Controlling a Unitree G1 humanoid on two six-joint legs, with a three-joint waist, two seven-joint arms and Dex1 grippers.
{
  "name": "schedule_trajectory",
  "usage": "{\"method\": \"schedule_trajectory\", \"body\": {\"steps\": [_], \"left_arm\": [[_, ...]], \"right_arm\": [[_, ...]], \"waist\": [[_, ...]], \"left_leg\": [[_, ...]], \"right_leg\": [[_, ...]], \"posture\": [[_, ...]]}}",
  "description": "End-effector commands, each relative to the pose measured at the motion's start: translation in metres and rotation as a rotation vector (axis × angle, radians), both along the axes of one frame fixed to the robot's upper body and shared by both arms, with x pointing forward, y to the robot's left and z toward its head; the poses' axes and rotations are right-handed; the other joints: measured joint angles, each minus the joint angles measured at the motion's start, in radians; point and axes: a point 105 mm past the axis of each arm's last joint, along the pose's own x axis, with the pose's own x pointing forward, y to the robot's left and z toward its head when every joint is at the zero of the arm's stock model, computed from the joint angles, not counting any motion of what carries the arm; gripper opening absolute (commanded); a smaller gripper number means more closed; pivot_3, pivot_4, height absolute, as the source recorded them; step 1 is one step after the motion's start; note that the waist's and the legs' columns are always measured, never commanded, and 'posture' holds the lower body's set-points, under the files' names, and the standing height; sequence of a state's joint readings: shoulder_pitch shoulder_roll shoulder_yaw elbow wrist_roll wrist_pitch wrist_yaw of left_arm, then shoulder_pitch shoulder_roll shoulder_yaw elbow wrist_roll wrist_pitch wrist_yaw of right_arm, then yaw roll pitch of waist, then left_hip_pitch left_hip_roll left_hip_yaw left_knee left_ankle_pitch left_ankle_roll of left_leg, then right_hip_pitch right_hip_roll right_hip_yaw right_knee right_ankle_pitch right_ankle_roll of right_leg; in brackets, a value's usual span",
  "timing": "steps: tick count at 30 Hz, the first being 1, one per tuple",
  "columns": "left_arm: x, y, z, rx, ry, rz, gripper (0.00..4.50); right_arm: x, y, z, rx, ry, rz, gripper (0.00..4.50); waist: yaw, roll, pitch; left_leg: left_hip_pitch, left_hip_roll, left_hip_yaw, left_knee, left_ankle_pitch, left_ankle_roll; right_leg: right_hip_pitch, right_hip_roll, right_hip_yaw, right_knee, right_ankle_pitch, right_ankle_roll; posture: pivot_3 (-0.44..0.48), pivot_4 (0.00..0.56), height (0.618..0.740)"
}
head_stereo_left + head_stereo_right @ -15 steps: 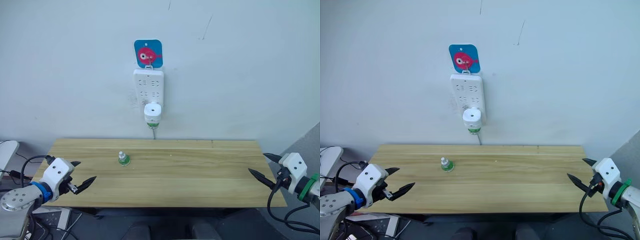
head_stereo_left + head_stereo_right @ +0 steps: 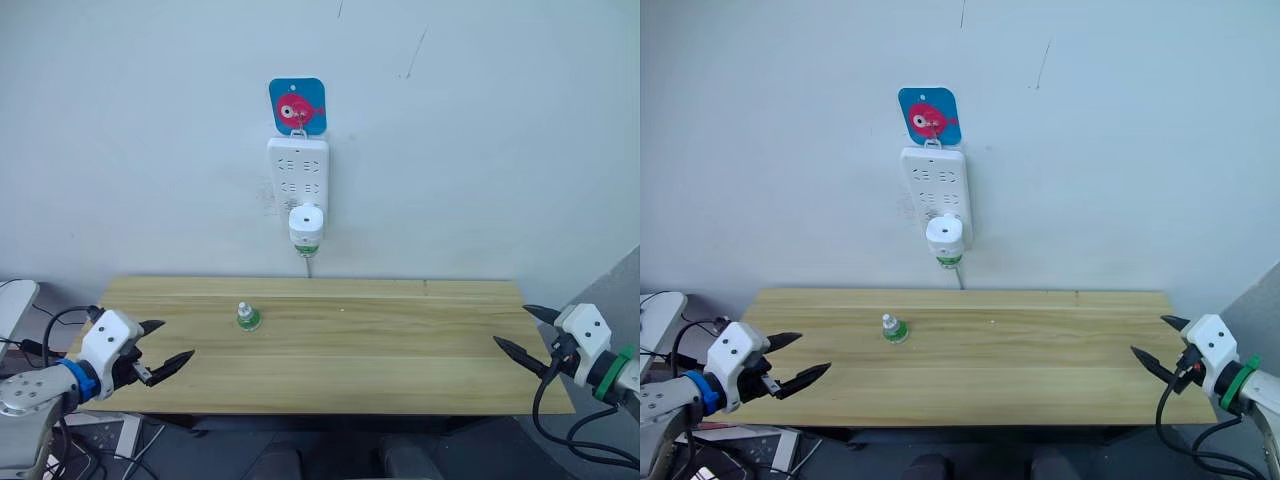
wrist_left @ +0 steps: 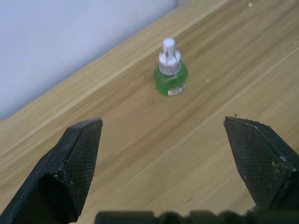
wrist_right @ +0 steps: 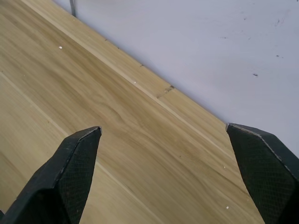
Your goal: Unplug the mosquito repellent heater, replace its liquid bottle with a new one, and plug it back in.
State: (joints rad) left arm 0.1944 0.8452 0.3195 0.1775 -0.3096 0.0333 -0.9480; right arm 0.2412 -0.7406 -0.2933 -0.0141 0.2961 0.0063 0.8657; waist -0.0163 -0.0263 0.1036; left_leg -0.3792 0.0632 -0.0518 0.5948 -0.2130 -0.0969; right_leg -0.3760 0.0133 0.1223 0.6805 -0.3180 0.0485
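The white mosquito repellent heater is plugged into the bottom of a white power strip hanging on the wall, with a green-banded bottle fitted under it. A small green liquid bottle with a white cap stands upright on the wooden table, left of centre; it also shows ahead of the left fingers. My left gripper is open at the table's left end, apart from the bottle. At the right end my right gripper stands open and empty.
The power strip hangs from a blue hook plate with a pink fish. A thin cord drops from the strip behind the table's back edge. Cables trail below both arms at the table's ends.
Both grippers have shifted slightly: the left a little higher, the right a little inward. The bottle and heater have not moved.
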Motion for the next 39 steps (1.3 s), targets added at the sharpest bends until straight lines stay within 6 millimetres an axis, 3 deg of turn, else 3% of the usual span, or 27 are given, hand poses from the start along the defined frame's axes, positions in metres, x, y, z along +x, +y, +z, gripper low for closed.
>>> {"method": "schedule_trajectory", "body": {"steps": [1,12,18,21,24,27,30,35,37,39], "left_arm": [[0.003,0.010,0.008,0.064,-0.052,0.017,4.50],[-0.001,0.019,0.016,-0.033,-0.068,0.123,4.50],[0.009,0.006,0.031,-0.061,-0.089,0.092,4.50],[0.022,-0.008,0.045,-0.078,-0.127,0.052,4.50],[0.052,-0.044,0.076,-0.128,-0.210,-0.062,4.50],[0.071,-0.068,0.094,-0.148,-0.261,-0.135,4.50],[0.087,-0.088,0.107,-0.189,-0.304,-0.171,4.50],[0.103,-0.107,0.124,-0.270,-0.357,-0.211,4.50],[0.115,-0.112,0.133,-0.297,-0.389,-0.213,4.11],[0.124,-0.115,0.141,-0.322,-0.413,-0.211,4.11]], "right_arm": [[0.002,0.003,0.011,-0.007,-0.044,0.011,4.47],[-0.006,0.006,0.010,-0.017,-0.041,0.039,4.47],[-0.007,0.022,0.030,-0.008,-0.105,0.083,4.47],[-0.006,0.043,0.048,0.005,-0.152,0.148,4.47],[0.002,0.089,0.086,0.094,-0.251,0.257,4.47],[0.008,0.116,0.112,0.154,-0.309,0.309,4.47],[0.013,0.130,0.129,0.206,-0.326,0.325,4.47],[0.018,0.138,0.139,0.239,-0.332,0.329,4.47],[0.019,0.143,0.141,0.247,-0.333,0.339,4.50],[0.020,0.147,0.144,0.257,-0.336,0.347,4.50]], "waist": [[0.000,0.000,0.000],[0.000,-0.005,0.039],[-0.002,-0.005,0.071],[-0.005,-0.005,0.083],[-0.008,-0.002,0.106],[-0.012,0.000,0.114],[-0.015,-0.002,0.116],[-0.014,-0.004,0.122],[-0.014,-0.004,0.122],[-0.015,-0.005,0.123]], "left_leg": [[0.000,0.000,0.000,0.000,0.000,0.000],[-0.001,0.000,0.000,0.001,0.000,0.000],[-0.001,0.000,-0.001,0.002,0.000,0.000],[-0.002,0.000,-0.001,0.003,0.000,0.000],[-0.004,0.000,-0.003,0.006,0.000,0.000],[-0.012,0.001,-0.005,0.015,0.000,0.000],[-0.017,0.000,-0.005,0.016,0.000,0.000],[-0.022,0.000,-0.008,0.016,-0.001,0.001],[-0.023,0.000,-0.008,0.016,-0.001,0.001],[-0.023,0.000,-0.008,0.016,-0.001,0.002]], "right_leg": [[0.000,0.000,0.000,0.000,0.000,0.000],[0.000,0.000,0.000,0.000,0.000,-0.001],[0.000,0.000,0.000,0.000,0.000,0.000],[0.000,0.000,0.000,0.000,0.002,0.003],[-0.001,0.000,-0.001,0.001,0.003,0.004],[-0.003,0.001,-0.001,0.002,0.008,0.007],[-0.006,0.001,-0.001,-0.001,0.009,0.010],[-0.012,0.002,-0.004,0.001,0.012,0.005],[-0.012,0.002,-0.004,0.001,0.012,0.005],[-0.012,0.002,-0.004,0.001,0.012,0.005]], "posture": [[0.120,0.101,0.735],[0.095,0.162,0.735],[0.065,0.193,0.735],[0.052,0.208,0.735],[0.031,0.228,0.735],[0.013,0.236,0.735],[0.002,0.238,0.735],[-0.005,0.234,0.735],[-0.011,0.236,0.735],[-0.020,0.239,0.735]]}}
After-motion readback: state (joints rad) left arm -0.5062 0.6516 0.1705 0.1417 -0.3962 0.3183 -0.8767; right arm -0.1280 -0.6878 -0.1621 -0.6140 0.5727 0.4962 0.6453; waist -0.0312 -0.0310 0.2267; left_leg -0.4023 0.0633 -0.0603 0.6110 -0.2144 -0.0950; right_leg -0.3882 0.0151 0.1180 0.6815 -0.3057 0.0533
